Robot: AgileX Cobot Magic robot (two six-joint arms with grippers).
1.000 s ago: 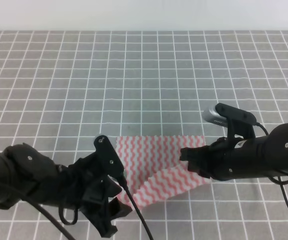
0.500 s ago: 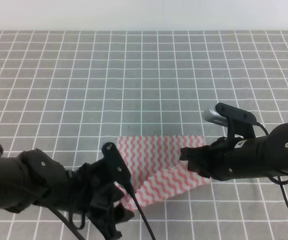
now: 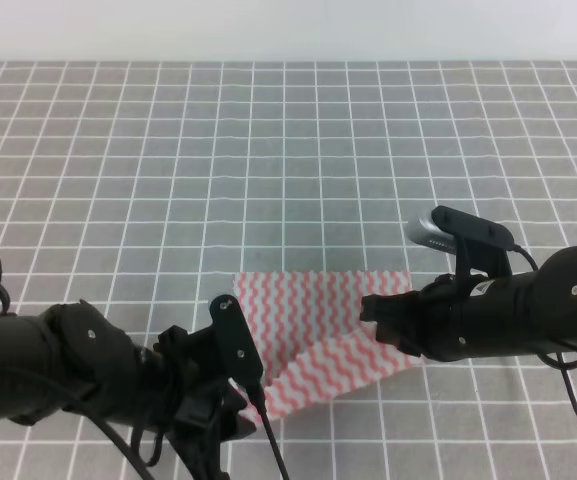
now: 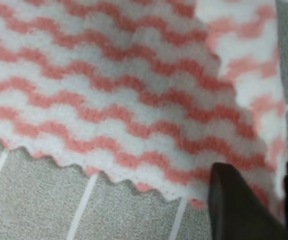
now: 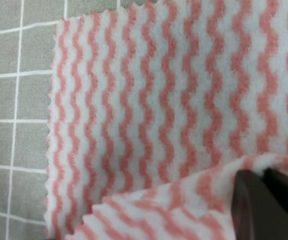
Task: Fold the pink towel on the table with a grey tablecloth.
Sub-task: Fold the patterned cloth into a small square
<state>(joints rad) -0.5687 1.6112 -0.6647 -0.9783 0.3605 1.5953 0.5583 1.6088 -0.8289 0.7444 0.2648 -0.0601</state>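
Note:
The pink towel (image 3: 313, 325) lies on the table with a grey tablecloth (image 3: 288, 150), near the front, with its right part folded over into a second layer. My left gripper (image 3: 240, 420) is at the towel's near left corner. In the left wrist view its dark fingers (image 4: 236, 210) stand apart with the towel's serrated edge (image 4: 148, 187) between them. My right gripper (image 3: 368, 312) is at the towel's right side. In the right wrist view it (image 5: 271, 182) is shut on the raised fold (image 5: 183, 200) of the towel.
The grey gridded cloth (image 5: 14, 95) stretches around the towel on all sides. Both black arms, with their cables, lie low over the front of the table. A pale wall borders the far edge.
My left arm has slid down and toward the front edge, with its gripper still open at the towel's near corner. The right arm and the towel's fold have stayed still.

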